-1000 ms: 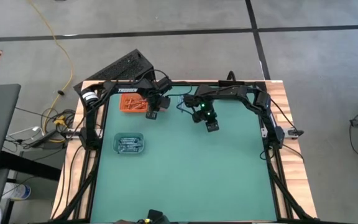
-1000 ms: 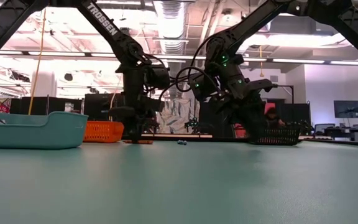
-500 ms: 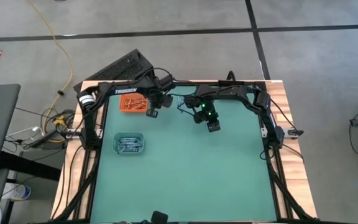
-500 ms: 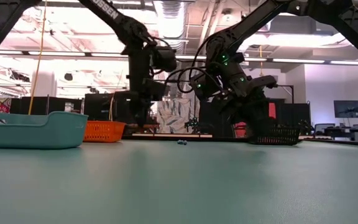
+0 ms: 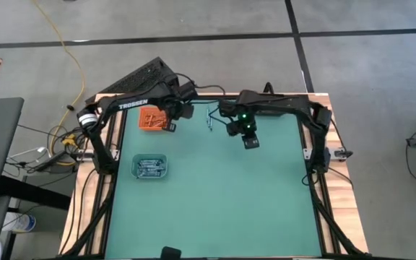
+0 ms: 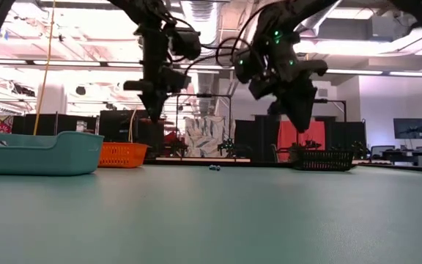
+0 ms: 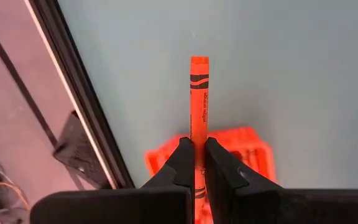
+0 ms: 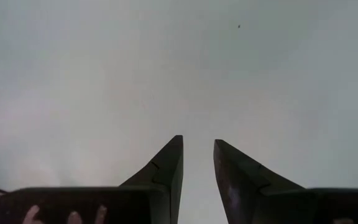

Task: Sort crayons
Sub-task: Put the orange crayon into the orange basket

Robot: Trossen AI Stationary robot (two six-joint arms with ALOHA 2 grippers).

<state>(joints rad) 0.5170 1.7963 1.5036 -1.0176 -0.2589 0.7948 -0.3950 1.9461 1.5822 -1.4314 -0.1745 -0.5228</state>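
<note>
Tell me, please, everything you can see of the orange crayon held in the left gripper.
The orange crayon is a slim, straight stick in an orange paper wrapper with dark wavy bands and small print near its flat far end. The left gripper is shut near its middle, one dark finger on each side, and about half of its length juts out beyond the fingertips. It is held in the air above the orange tray, touching nothing else.
</note>
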